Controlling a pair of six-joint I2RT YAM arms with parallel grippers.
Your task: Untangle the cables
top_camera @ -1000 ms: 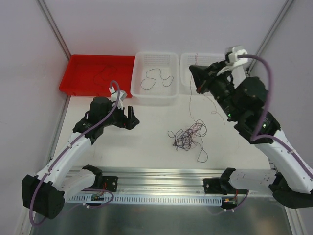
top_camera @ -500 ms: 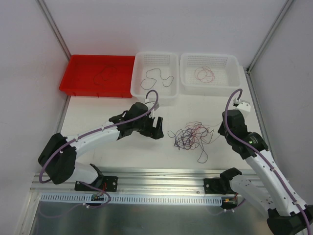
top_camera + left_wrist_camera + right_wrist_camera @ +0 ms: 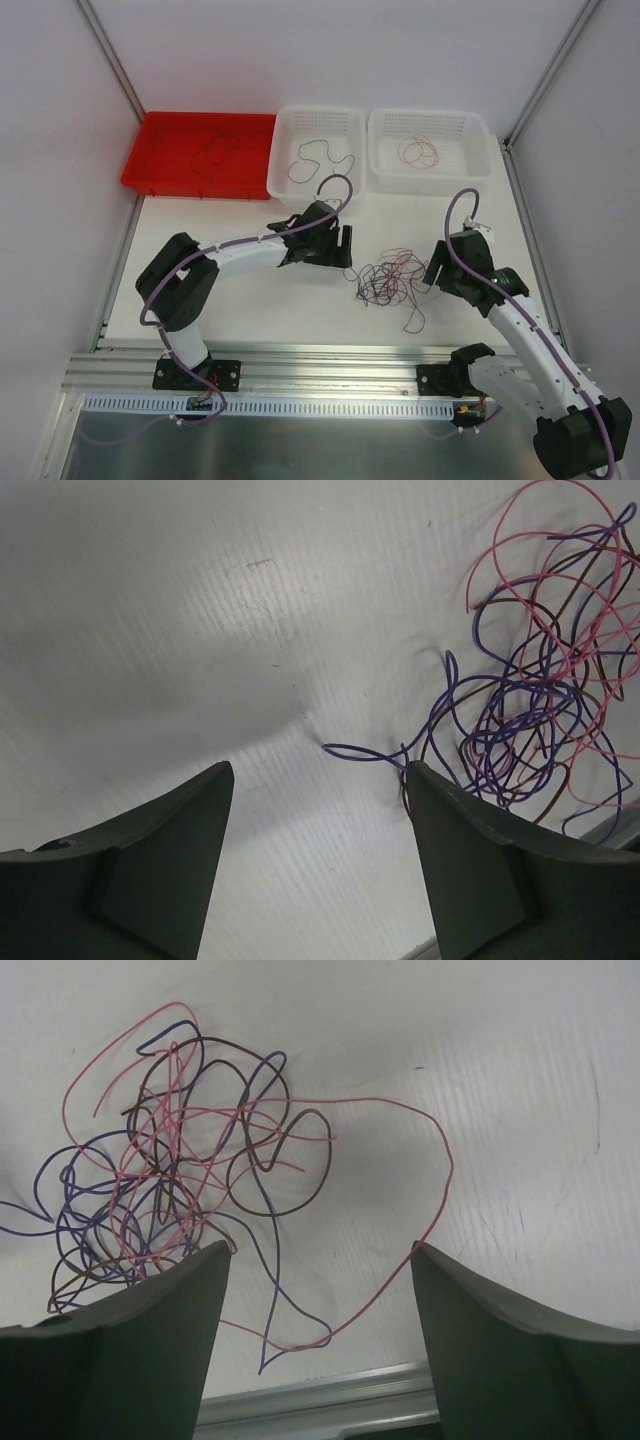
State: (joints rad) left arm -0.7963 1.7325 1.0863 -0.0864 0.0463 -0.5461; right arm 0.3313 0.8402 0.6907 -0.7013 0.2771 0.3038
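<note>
Cables [image 3: 385, 278] lie in one loose tangle on the white table [image 3: 250, 300], about in its middle, between the two grippers. The strands are very thin and curly, pink-red, purple and dark brown or black, and they cross each other many times. One single strand [image 3: 412, 318] runs out of the tangle toward the near edge.

On the left side of the tangle, just beside it, the left gripper [image 3: 345, 245] is low over the table. From its wrist camera the jaws stand apart and between them is only bare table. The end of a purple strand [image 3: 345, 748] reaches toward the gap, close to one finger [image 3: 480, 860]; whether it touches I cannot tell.

On the other side of the tangle, also just beside it, is the right gripper [image 3: 433, 272]. Its jaws are released and wide, grasping nothing. In its wrist view a long pink-red strand [image 3: 440, 1160] makes a big loop that comes down near one fingertip and passes across the gap; it lies flat on the table and is not pinched.

Along the far edge three containers stand in a row. The red tray [image 3: 160, 175] on the left holds a dark cable [image 3: 215, 150]. The middle basket [image 3: 320, 108], white, holds a black cable [image 3: 320, 158]. The right basket [image 3: 430, 112], also white, holds a red cable [image 3: 418, 150] in a small coil.
</note>
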